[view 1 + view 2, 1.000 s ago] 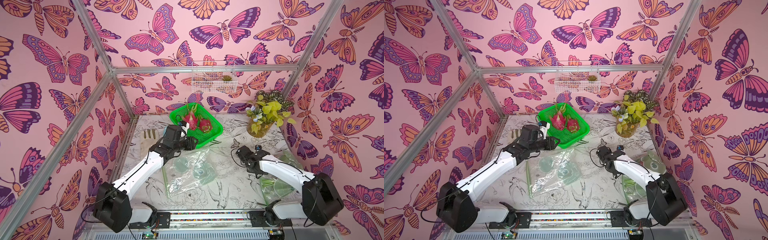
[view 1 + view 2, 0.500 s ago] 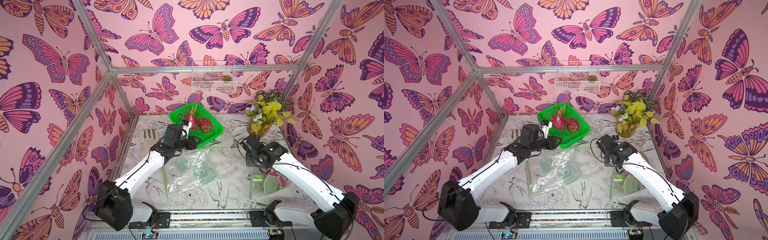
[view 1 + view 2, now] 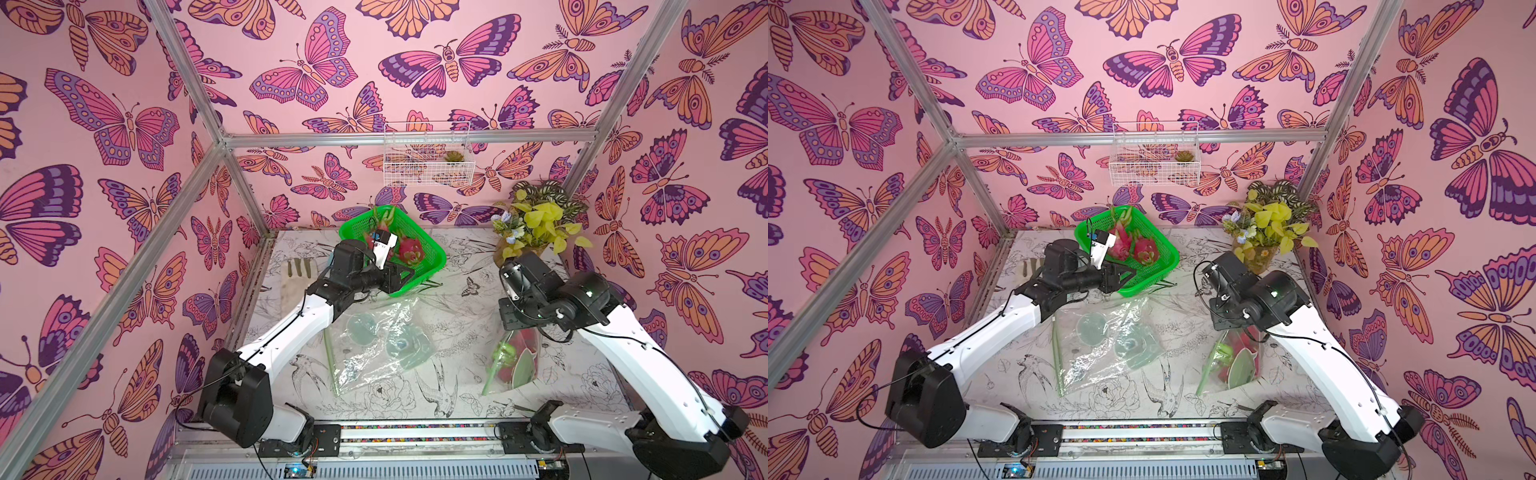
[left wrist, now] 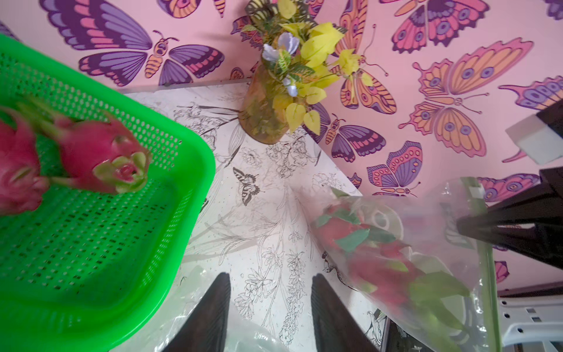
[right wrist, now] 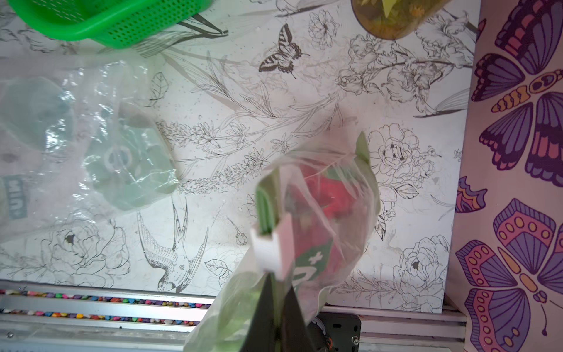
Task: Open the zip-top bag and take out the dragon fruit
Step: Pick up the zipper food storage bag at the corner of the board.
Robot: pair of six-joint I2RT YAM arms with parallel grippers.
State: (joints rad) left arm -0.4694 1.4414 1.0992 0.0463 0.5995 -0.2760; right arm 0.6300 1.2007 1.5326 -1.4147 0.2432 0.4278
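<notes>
At the table's right, a clear zip-top bag (image 3: 515, 361) (image 3: 1233, 361) hangs tilted with a pink dragon fruit (image 5: 316, 195) inside. My right gripper (image 3: 513, 332) (image 5: 275, 277) is shut on the bag's green zip edge, just beside the white slider (image 5: 268, 247). The left wrist view shows this bag (image 4: 396, 253) too. Two more dragon fruit (image 3: 411, 251) (image 4: 97, 152) lie in the green basket (image 3: 436, 266) (image 4: 182, 213). My left gripper (image 3: 409, 274) (image 4: 269, 275) is open and empty, hovering at the basket's front edge.
An empty crumpled zip-top bag (image 3: 374, 345) (image 5: 76, 137) lies flat mid-table below my left gripper. A vase of yellow leaves (image 3: 532, 232) stands at the back right. A white wire basket (image 3: 428, 160) hangs on the back wall. A small brown fork-like piece (image 3: 297, 268) lies far left.
My right arm has risen and drawn the bagged fruit up and slightly toward the middle. The left arm has hardly moved.
</notes>
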